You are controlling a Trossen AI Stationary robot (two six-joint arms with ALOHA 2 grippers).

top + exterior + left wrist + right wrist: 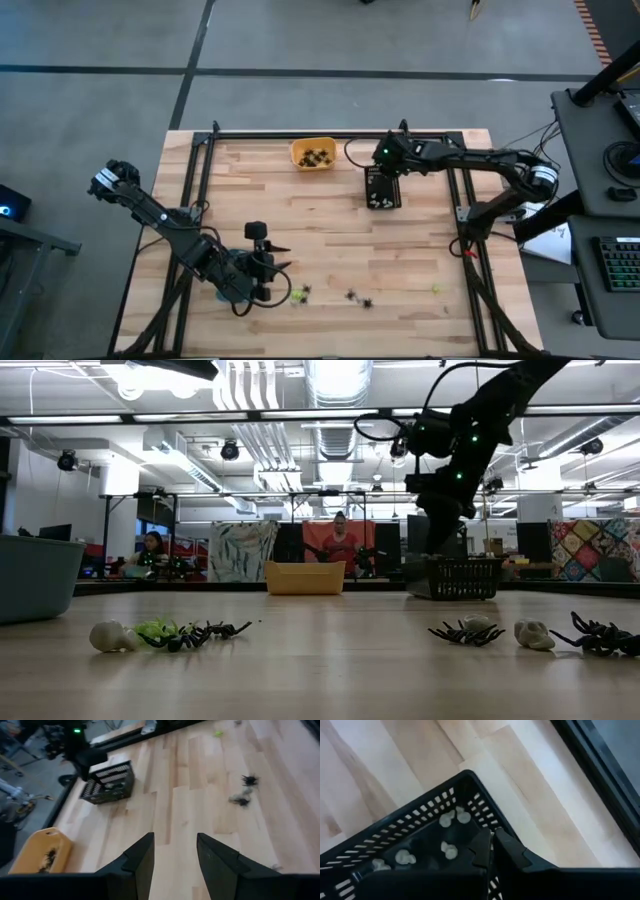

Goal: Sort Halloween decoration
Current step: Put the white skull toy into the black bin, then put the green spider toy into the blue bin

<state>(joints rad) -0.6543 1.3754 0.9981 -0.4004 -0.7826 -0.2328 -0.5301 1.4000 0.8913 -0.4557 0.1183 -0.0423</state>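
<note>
Right gripper (384, 172) pinched shut with nothing in it, above black slotted plastic basket (382, 189) near worktop's far edge. Left gripper (284, 268) part open, holding nothing, beside tiny plastic Halloween trinkets (300, 293) near front edge.

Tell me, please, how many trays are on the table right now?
3, as far as I can see: an orange tray at the far edge, a black tray under the right gripper, and a blue tray, largely hidden under the left arm.

Pale planked wooden table (330, 250) — smooth, lightly sheened; black slotted plastic basket (427, 810) — matt; orange plastic tray (312, 154) looks smooth.
</note>
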